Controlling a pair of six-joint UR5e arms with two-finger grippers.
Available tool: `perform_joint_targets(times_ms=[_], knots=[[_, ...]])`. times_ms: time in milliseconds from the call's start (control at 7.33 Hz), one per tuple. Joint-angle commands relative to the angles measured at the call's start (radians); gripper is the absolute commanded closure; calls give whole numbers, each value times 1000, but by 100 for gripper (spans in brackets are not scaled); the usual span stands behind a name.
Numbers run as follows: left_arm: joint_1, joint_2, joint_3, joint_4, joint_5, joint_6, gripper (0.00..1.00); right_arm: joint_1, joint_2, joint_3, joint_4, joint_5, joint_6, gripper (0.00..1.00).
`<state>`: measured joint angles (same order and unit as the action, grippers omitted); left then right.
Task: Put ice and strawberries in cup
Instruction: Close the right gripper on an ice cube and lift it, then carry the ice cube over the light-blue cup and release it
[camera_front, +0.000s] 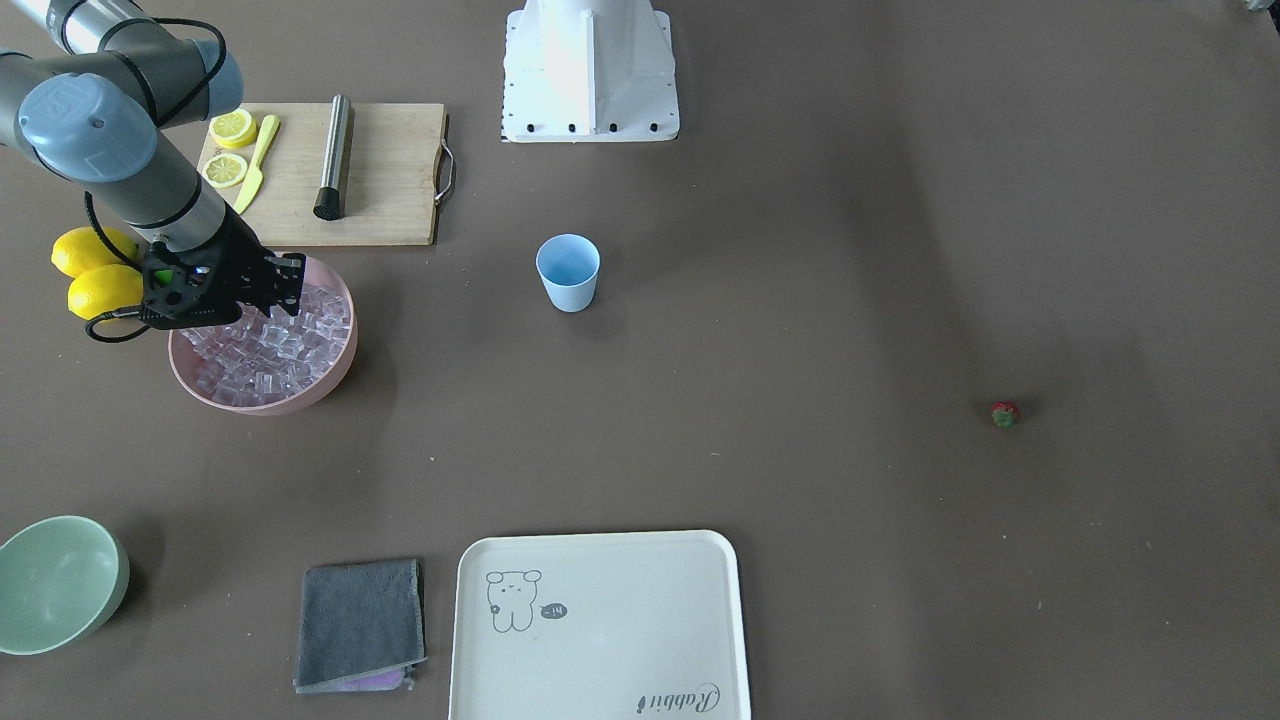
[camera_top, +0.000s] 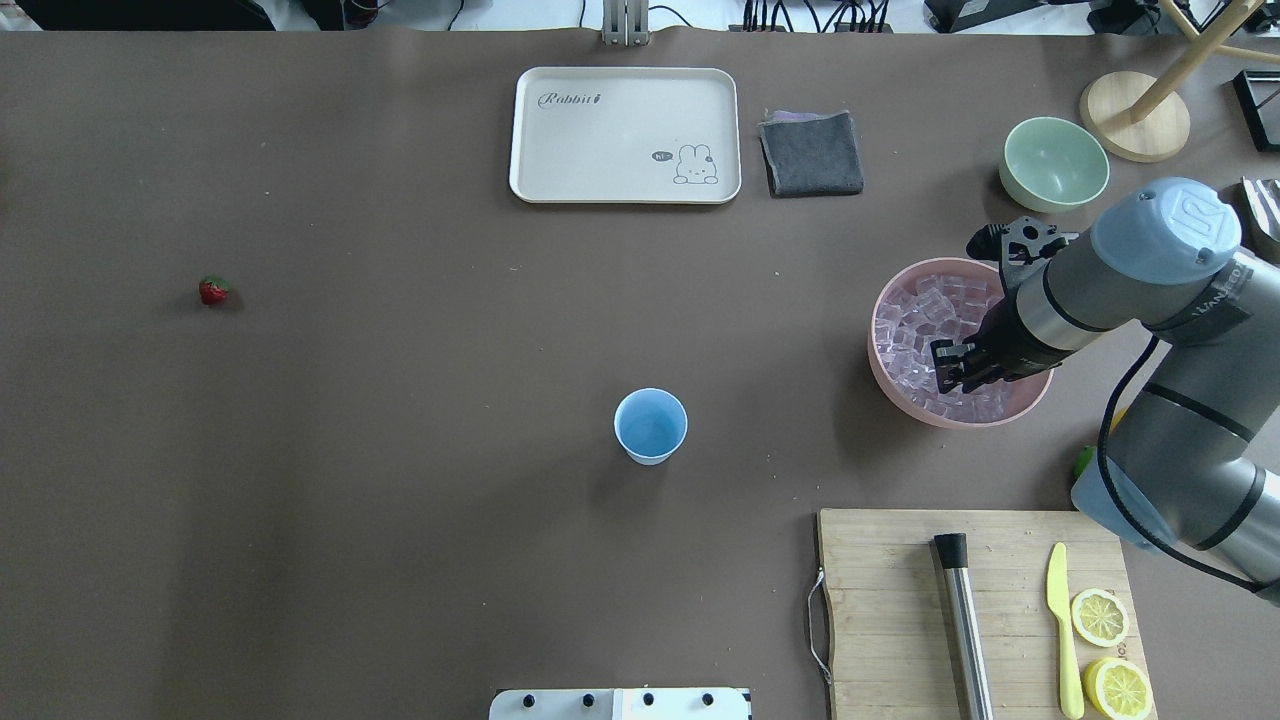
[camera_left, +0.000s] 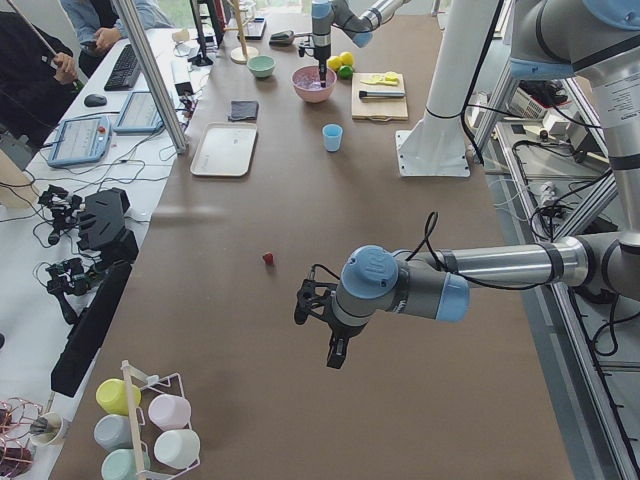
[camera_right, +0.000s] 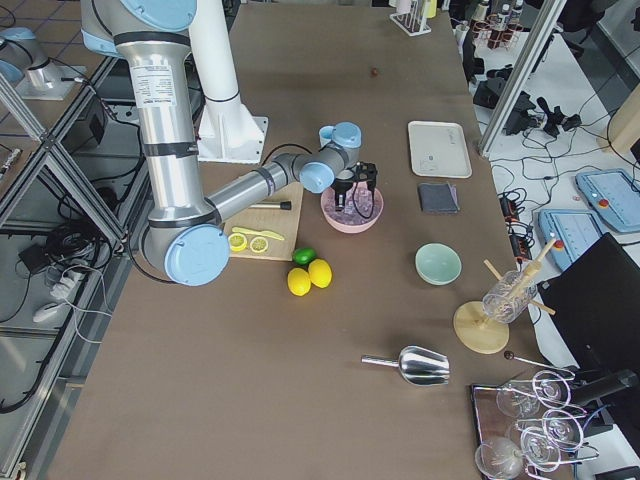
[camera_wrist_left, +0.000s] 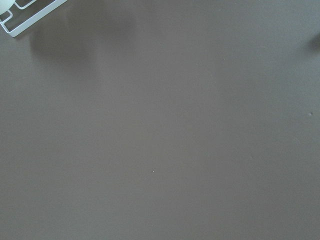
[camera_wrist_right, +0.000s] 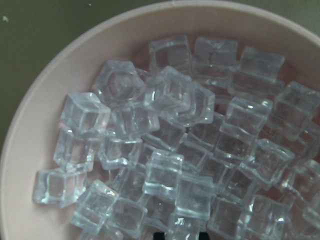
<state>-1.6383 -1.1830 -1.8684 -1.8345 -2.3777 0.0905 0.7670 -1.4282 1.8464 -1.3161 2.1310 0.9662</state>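
Right end effector sits among the ice in the pink bowl. Its jaws are apart.

- Table: long and rectangular, covered edge to edge in a matte grey-brown sheet with faint specks and scuffs.
- Side bench: white, runs along the table's long side opposite the robot. It carries a keyboard, tablets and loose cables.
- Posts: aluminium profile uprights standing between the table and the bench.
- Floor: reddish-brown tiles, visible past the table's robot-side edge.
- Light: even and diffuse, from above. Shadows are soft-edged, and a paler sheen lies across the middle of the table.
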Motion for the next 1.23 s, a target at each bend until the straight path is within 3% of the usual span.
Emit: perform_joint_targets(times_ms=[0,409,545,818,1091], knots=[[0,-1,0,0,0,0,2,20,2,28,-3,13,-1,100],[0,-1,0,-2,0,0,2,5,40,134,-17,11,102,100],[0,-1,3,-3,0,3,2,-62,110,138,-23,-20,264,100],[0,-3,6,-3,0,0,2,-238,306,125,-171,-203,396,100],[0,-3,12,-2,0,0,2,-317,450,53,-236,-247,465,100]])
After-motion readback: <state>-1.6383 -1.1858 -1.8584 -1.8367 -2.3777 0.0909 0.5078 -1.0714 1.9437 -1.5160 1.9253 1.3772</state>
